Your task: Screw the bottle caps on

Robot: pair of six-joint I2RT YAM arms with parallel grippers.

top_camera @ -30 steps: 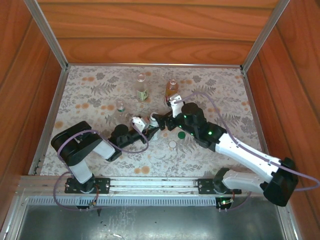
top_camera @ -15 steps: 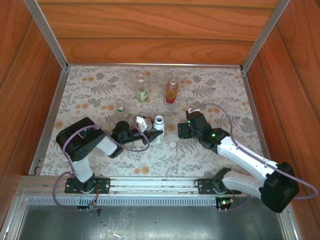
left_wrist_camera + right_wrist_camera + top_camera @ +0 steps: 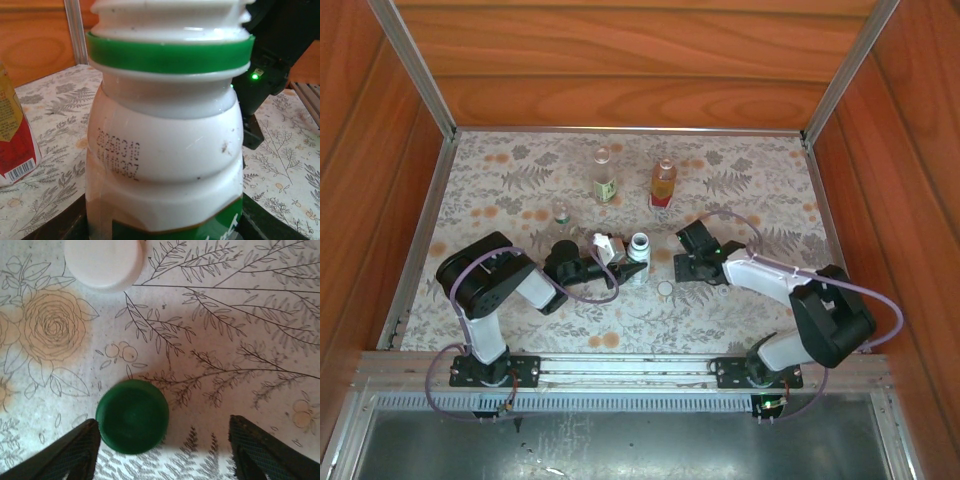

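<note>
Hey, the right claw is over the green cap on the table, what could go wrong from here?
1. The green cap sits off-centre in the open right claw, close against one finger. Closing could push or tip it instead of gripping it squarely.
2. The white bottle in the left claw shows bare threads, so a crookedly held cap might cross-thread.

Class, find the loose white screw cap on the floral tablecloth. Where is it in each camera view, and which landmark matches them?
Top external: the white round plastic screw cap lies mid-table, just nearer than the white plastic bottle.
Right wrist: the white round plastic screw cap sits upper-left, cut by the top edge.
Shared landmark: the floral tablecloth.
</note>
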